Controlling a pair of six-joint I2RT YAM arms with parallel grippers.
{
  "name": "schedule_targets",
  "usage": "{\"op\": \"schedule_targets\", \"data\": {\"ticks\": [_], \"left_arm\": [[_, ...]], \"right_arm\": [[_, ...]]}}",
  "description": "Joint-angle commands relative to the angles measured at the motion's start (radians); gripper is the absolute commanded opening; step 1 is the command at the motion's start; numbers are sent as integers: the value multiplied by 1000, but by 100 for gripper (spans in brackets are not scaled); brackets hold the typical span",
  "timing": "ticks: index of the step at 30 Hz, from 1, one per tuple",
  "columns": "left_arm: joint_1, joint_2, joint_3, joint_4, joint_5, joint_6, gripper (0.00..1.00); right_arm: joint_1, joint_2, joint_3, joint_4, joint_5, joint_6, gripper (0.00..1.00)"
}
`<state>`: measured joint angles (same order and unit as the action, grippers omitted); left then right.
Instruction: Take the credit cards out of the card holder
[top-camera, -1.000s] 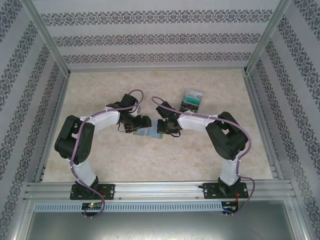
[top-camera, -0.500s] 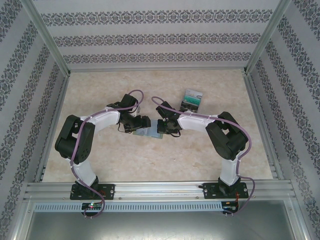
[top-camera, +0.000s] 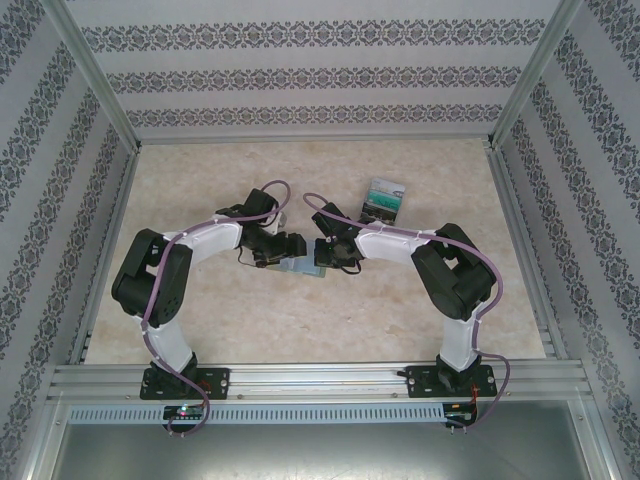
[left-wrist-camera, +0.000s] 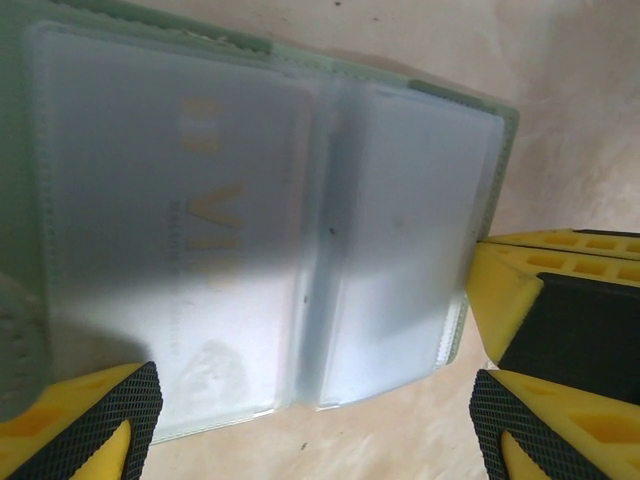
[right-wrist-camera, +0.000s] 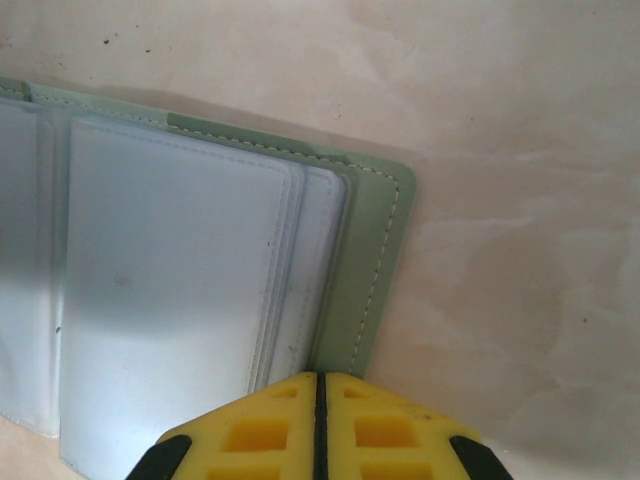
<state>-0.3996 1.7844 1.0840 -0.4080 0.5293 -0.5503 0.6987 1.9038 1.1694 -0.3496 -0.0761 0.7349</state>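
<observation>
Lettering (left-wrist-camera: 225, 210) inside the card holder (left-wrist-camera: 400, 250) is blurred.

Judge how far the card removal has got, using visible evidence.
Not done: no credit cards lie out on the table, apart from the card holder. In hand: right hand shut at the open holder's edge, left hand open over it. Left: one sleeve shows a printed card inside.
</observation>
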Motion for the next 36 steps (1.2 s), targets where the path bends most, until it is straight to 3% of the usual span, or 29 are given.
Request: {"op": "schedule_targets", "data": {"ticks": [1,5,14,29,36], "left_arm": [[-12,12,-13,35,41,9,83],[-12,9,-16,33,37,6,83],[4,-56,-19,-19,-144,0,84],[7,-48,-41,-20,-190,-31,84],[8,-28,-37,2,-123,-22,84]], "right_arm": [[25,38,0,1,-19,17,0],[26,40,-4,2,-19,17,0],[27,37,-8,6,-15,20,0],[31,41,-10,7,-21,21,0],[31,44,-6,5,-20,21,0]]}}
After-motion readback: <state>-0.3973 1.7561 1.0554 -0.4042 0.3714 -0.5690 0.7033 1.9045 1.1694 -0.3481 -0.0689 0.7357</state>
